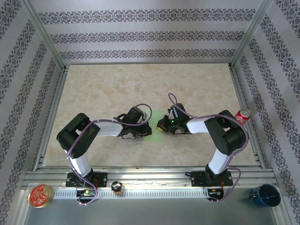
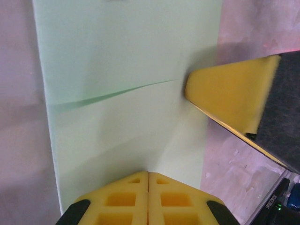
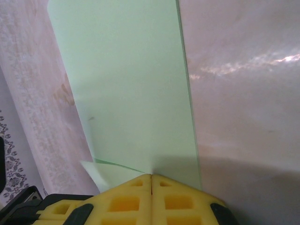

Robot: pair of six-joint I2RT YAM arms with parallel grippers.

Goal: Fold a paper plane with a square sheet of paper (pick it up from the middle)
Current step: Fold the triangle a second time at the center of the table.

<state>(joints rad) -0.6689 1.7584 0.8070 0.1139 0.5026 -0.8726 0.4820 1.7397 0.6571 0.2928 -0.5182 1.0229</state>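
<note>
The left arm (image 1: 86, 136) and right arm (image 1: 227, 136): white links between bulky black joint housings, each rising from a black base (image 1: 86, 179) that carries small red parts. A purple cable (image 1: 150, 114) runs along each arm and loops free near the wrist. A green light (image 1: 172, 121) glows on the right wrist. On the left end effector (image 2: 148, 174) and right end effector (image 3: 151, 176), bright yellow fingers (image 2: 124, 199) are moulded with square recesses and capped at the outer corners by rounded black mounts. Seen side-on, a finger is a tapering yellow wedge backed by dark grey.
</note>
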